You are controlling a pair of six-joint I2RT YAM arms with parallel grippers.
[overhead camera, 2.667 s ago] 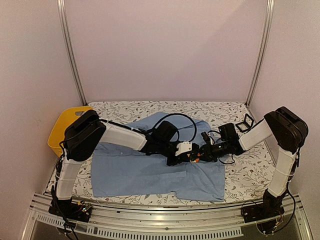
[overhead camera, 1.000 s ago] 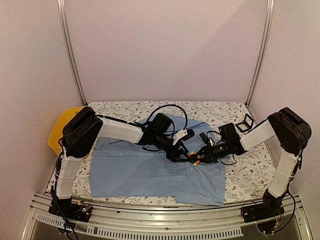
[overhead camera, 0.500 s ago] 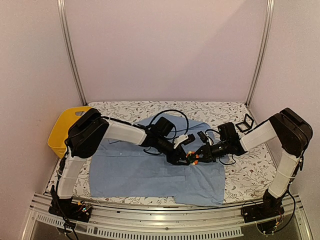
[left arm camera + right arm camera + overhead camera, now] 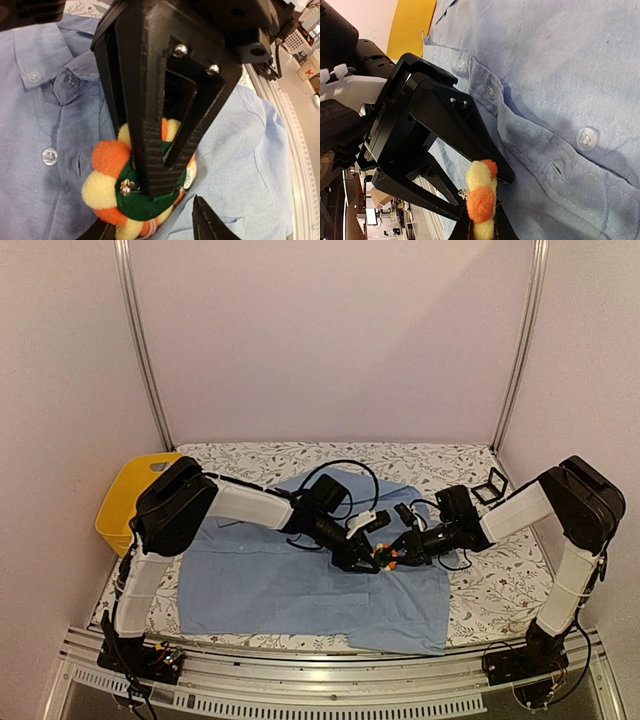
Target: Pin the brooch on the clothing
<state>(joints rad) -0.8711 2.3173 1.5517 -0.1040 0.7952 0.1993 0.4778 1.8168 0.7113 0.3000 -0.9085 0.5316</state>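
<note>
The clothing [image 4: 270,580] is a light blue shirt lying flat on the table, also seen in the left wrist view [image 4: 40,100] and the right wrist view [image 4: 570,75]. The brooch [image 4: 383,557] hangs just above the shirt's button placket, right of centre. My right gripper [image 4: 484,232] is shut on the brooch [image 4: 481,205] and holds it edge-on. One right finger [image 4: 150,125] presses on its green back [image 4: 145,205], where the metal pin shows. My left gripper [image 4: 152,230] is open, its tips either side of the brooch's lower edge. The two grippers [image 4: 368,552] meet there.
A yellow basket [image 4: 125,500] stands at the table's left edge, beside the left arm's elbow. A small black square frame [image 4: 490,487] lies at the back right. The floral table cover [image 4: 480,590] shows around the shirt. Metal rails run along the near edge.
The left gripper has turned and drawn in close around the brooch, its jaws a little narrower than a second ago. The right gripper keeps the brooch in nearly the same spot.
</note>
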